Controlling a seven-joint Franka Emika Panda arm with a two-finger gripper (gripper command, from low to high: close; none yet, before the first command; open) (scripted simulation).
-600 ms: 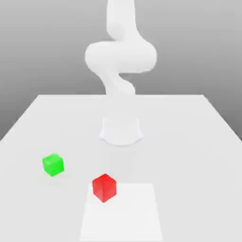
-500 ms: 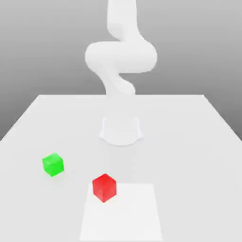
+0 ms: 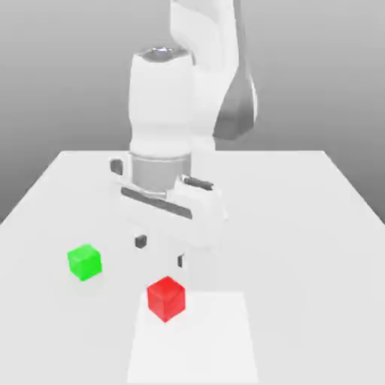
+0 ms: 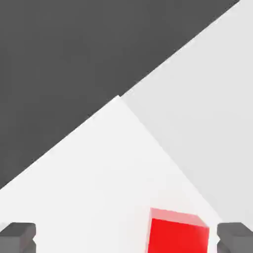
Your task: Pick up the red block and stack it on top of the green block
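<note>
One open tool hangs above the red block.

So, Panda arm reaching down from top of exterior view, wrist pretty much vertical. Hand body slung underneath, turned at an angle, sloping down toward exterior view's right. Gripper pointing down, wide open, nothing in it. Dark pads well apart in hand view too.
</note>
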